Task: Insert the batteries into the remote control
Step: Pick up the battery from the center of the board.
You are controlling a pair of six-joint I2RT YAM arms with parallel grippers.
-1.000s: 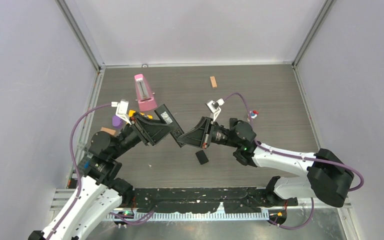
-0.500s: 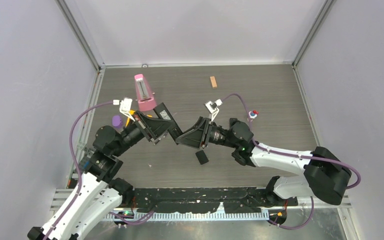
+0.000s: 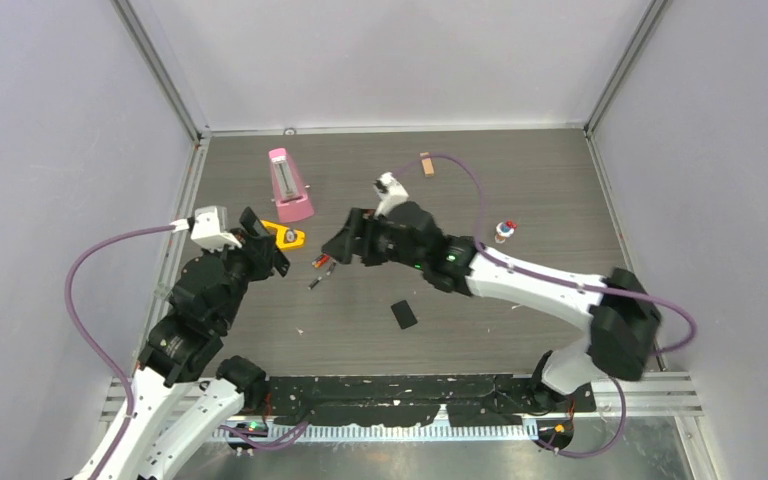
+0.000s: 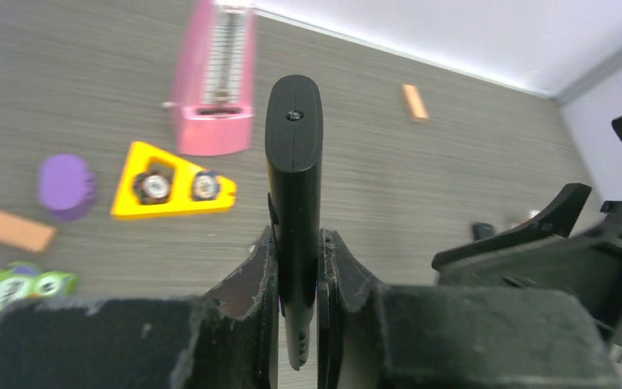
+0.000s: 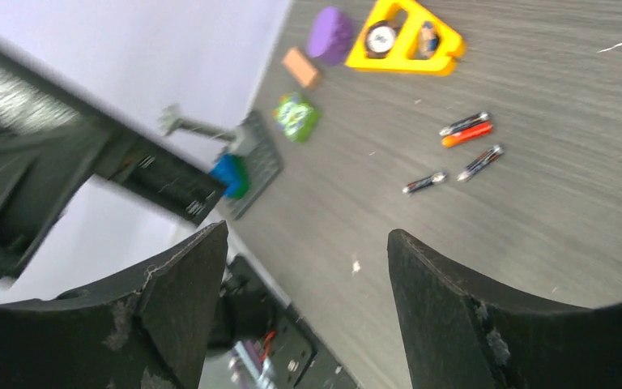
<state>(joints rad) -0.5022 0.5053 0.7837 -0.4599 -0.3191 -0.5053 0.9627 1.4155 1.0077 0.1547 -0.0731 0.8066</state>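
Observation:
The black remote control (image 4: 293, 154) stands edge-on between the fingers of my left gripper (image 4: 296, 243), which is shut on it and held above the left side of the table (image 3: 263, 250). Several small batteries (image 5: 466, 130) with red-and-dark casings lie loose on the wood surface; in the top view the batteries (image 3: 320, 263) sit between the two grippers. My right gripper (image 5: 308, 235) is open with nothing between its fingers, and it hovers just right of the batteries (image 3: 340, 247).
A pink metronome-shaped object (image 3: 286, 186) and a yellow triangle toy (image 3: 286, 236) stand behind the batteries. A small black flat piece (image 3: 403, 314) lies nearer the front. A wooden block (image 3: 426, 163), a small bottle (image 3: 503, 230), a purple piece (image 4: 65, 185) and a green toy (image 4: 16, 285) lie around.
The two grippers were together at the table's middle. The right one has opened and moved slightly to the left; the left arm has drawn back leftward with the remote control, uncovering the batteries.

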